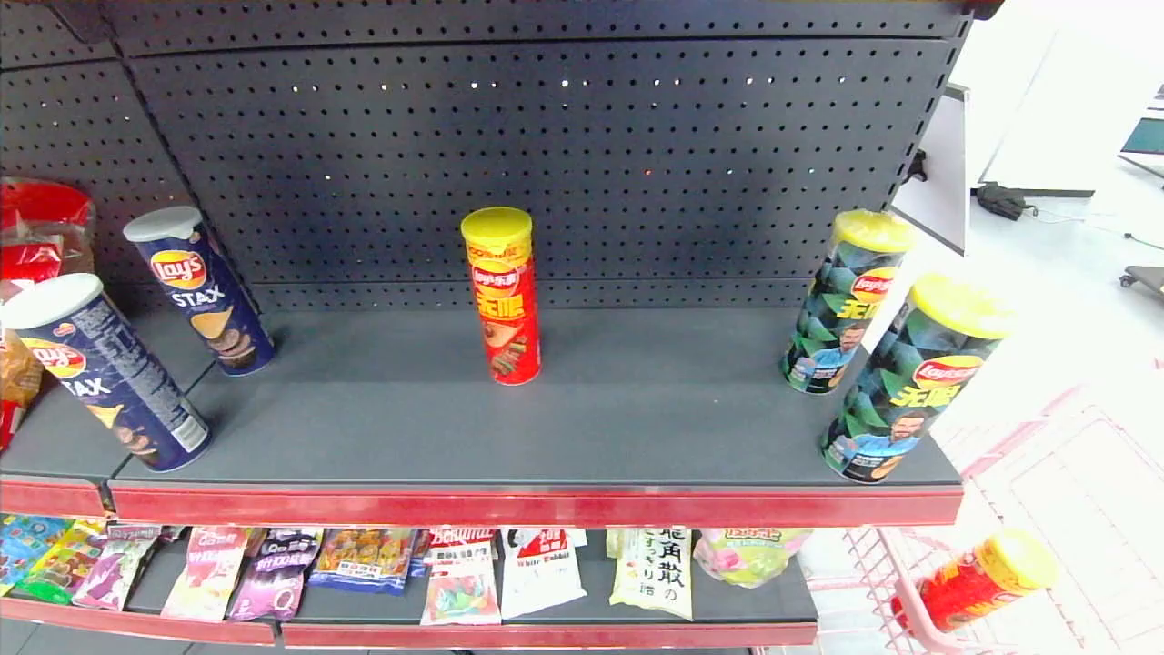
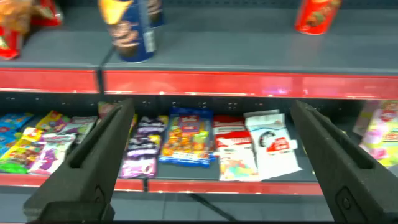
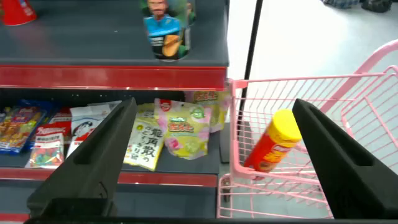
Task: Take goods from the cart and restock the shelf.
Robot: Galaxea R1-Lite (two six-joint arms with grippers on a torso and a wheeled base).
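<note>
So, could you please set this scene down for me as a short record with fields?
top shelf: five cans standing upright
red can: middle, towards the back panel
blue cans: two, at the left
green cans: two, at the right end
cart: pink wire, right of the shelf
cart can: red, yellow lid, leaning inside the cart
snack packets: in a row on the lower shelf
left gripper: jaws open, empty
right gripper: jaws open, empty

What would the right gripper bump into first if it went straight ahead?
Probably the pale green snack bag on the lower shelf, just beside the pink cart; depth is hard to judge.
</note>
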